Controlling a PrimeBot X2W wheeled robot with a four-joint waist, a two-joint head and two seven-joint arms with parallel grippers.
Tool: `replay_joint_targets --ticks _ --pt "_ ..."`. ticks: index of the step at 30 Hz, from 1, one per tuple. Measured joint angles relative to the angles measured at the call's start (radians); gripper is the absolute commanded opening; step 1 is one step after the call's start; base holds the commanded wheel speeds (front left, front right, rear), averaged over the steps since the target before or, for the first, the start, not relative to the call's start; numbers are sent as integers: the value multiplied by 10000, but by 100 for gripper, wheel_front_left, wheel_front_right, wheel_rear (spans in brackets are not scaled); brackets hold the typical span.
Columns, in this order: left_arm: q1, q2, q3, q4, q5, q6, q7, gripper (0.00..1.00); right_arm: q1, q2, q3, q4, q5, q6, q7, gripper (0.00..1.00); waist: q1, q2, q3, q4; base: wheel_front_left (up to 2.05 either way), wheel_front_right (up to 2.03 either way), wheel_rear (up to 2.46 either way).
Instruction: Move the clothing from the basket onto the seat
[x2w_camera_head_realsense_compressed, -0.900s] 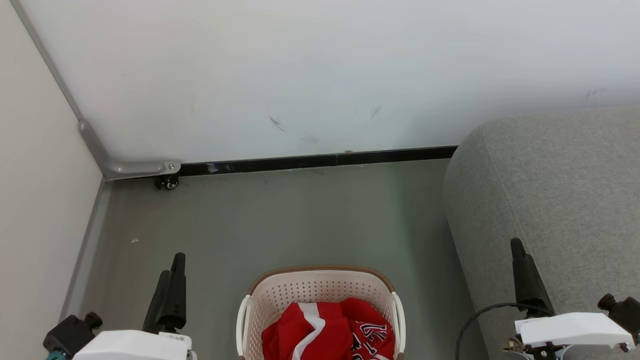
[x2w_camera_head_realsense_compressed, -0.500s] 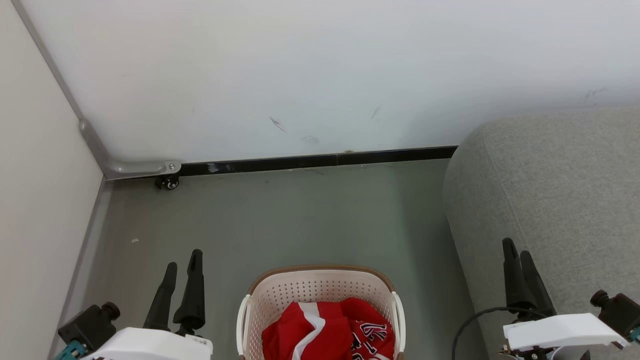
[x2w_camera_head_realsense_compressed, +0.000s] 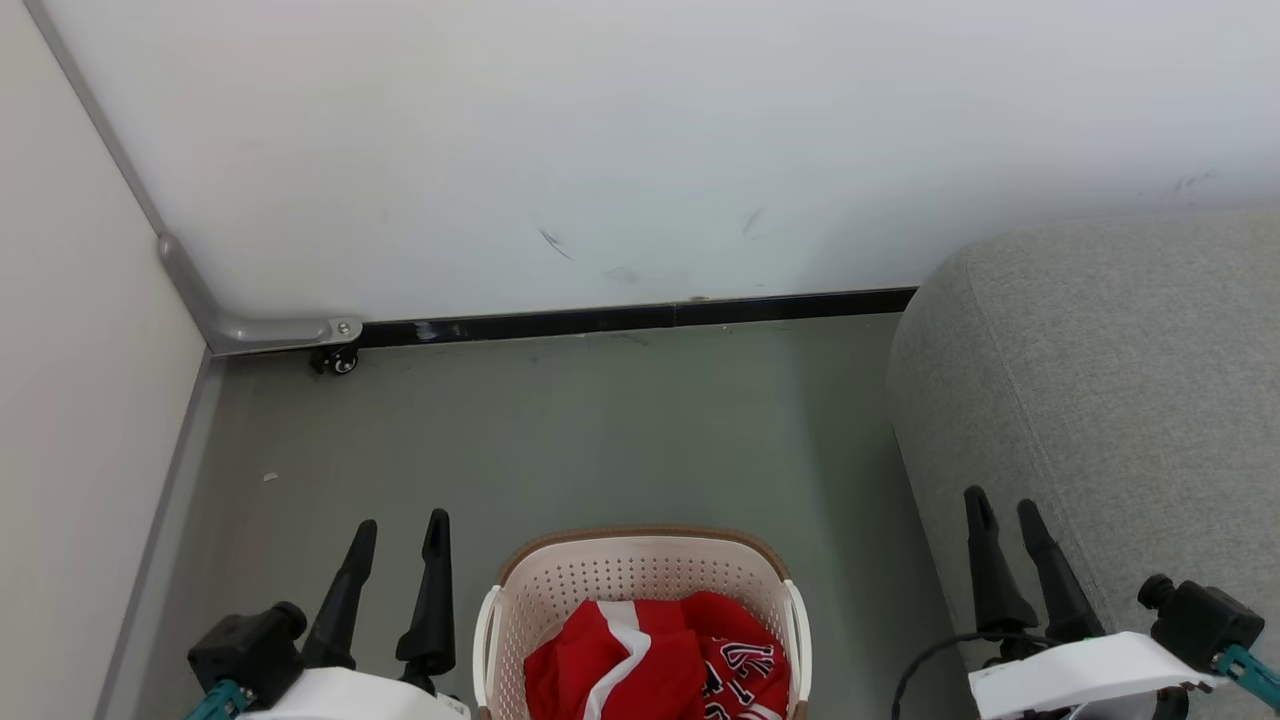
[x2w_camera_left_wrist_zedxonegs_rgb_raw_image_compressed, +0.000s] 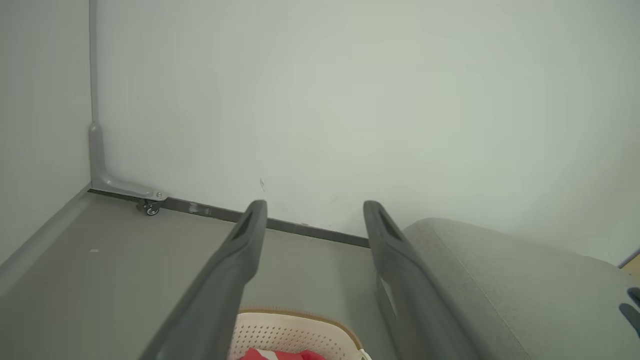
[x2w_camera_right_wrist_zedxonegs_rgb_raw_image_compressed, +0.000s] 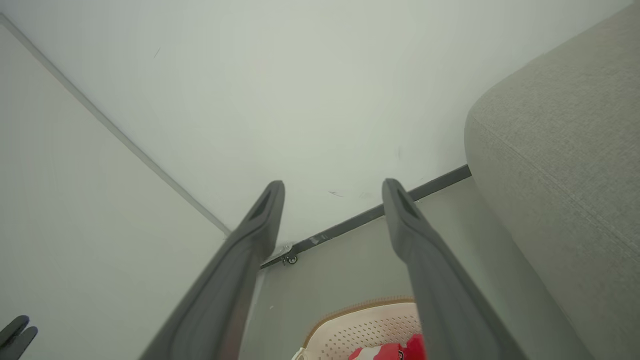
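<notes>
Red clothing (x2w_camera_head_realsense_compressed: 650, 665) lies bunched in the basket (x2w_camera_head_realsense_compressed: 620, 572), which stands on the grey floor (x2w_camera_head_realsense_compressed: 560, 430) straight ahead of you, between your two arms. The shorts (x2w_camera_head_realsense_compressed: 600, 670) with the white stripe sit on the heap's left, the lettered jersey (x2w_camera_head_realsense_compressed: 745, 665) on its right. Nothing lies on the seat (x2w_camera_head_realsense_compressed: 1100, 380), which stands to the basket's right with a strip of floor between them.

Your left gripper (x2w_camera_head_realsense_compressed: 402, 520) hovers just beside the basket's left side, fingers spread and holding nothing. Your right gripper (x2w_camera_head_realsense_compressed: 1001, 498) hangs over the near edge of the seat, likewise spread and empty.

By my reading you are at the very start: the reach for a first garment, with no cloth grasped yet. The next move calls for tipping one gripper down and inward over the basket's wall, sinking the fingers into the heap and closing on a thick fold. The shorts seem uppermost, so take them first. Lift high enough that the trailing cloth clears the wall before you swing right to the seat.
</notes>
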Motion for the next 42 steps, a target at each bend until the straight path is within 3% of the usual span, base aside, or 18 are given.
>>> replay_joint_targets --ticks 17,42 --pt "91 -25 -453 591 2372 811 -570 100 4 15 228 107 -2291 2 -443 100 -5 0 2 -1 0 0 0" --pt "86 -73 -460 1312 2830 1250 -686 100 201 23 240 384 -2493 2 -529 100 -7 0 40 -15 0 0 0"
